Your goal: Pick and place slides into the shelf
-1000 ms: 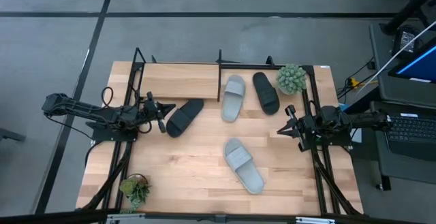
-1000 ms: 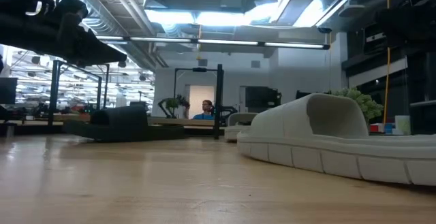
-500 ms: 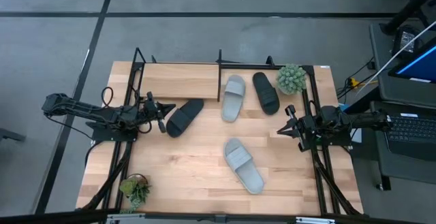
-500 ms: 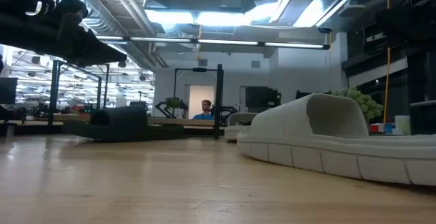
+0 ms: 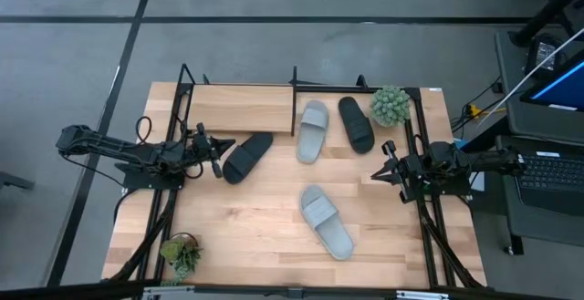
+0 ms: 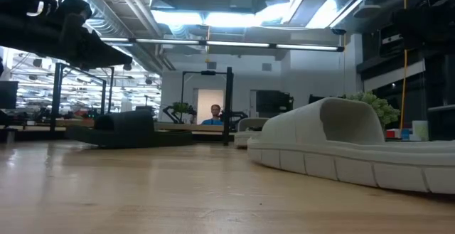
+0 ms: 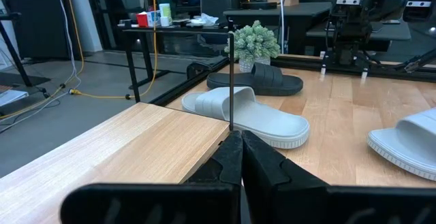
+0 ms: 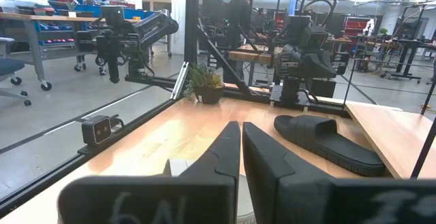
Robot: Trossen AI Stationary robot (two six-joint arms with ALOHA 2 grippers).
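Nothing is shifting since the earlier frames — both arms are idling. Left gripper [image 5: 215, 146] is waiting, fingers together, beside a black slide [image 5: 247, 157]; right gripper [image 5: 384, 165], fingers together, is sitting at the table's right edge. One grey slide [image 5: 327, 222] is lying mid-table; another grey slide [image 5: 312, 130] and a black one [image 5: 356, 123] are resting to the right of the shelf [image 5: 239, 108].

I note two potted plants on the table [image 5: 255, 227]: one [image 5: 391, 105] at the far right corner, another [image 5: 182, 253] at the near left. A person [image 6: 215, 114] sits far behind.
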